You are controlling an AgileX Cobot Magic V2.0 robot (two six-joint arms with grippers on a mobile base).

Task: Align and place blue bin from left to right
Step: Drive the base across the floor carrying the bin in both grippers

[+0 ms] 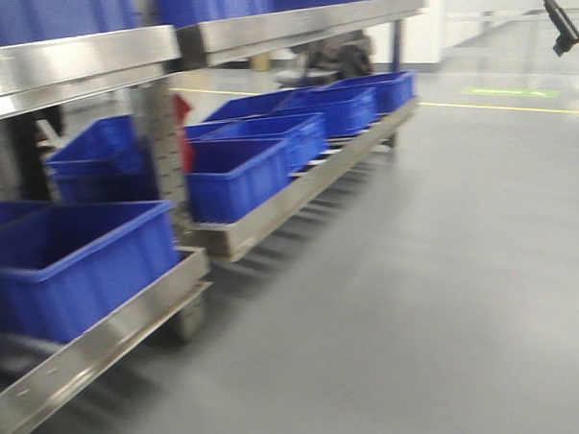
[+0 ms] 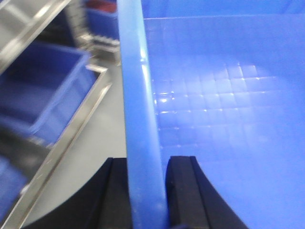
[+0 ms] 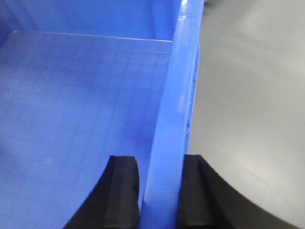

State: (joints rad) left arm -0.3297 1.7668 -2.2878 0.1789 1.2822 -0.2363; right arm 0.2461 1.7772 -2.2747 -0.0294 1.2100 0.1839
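A blue bin is held by both arms and shows only in the wrist views. My left gripper (image 2: 147, 191) is shut on its left rim (image 2: 138, 119), one black finger on each side of the wall, with the bin's gridded floor (image 2: 224, 114) to the right. My right gripper (image 3: 161, 191) is shut on the opposite rim (image 3: 176, 105), with the bin's inside (image 3: 81, 109) to the left. The front view shows neither gripper nor the held bin. Several other blue bins (image 1: 235, 176) stand in a row on the low steel rack (image 1: 271, 223).
A nearer blue bin (image 1: 75, 260) sits on a second rack section (image 1: 102, 336) at the left. Steel upper shelves (image 1: 205, 38) carry more blue bins. Grey floor (image 1: 418, 298) spreads to the right, with a yellow line (image 1: 506, 107) far back.
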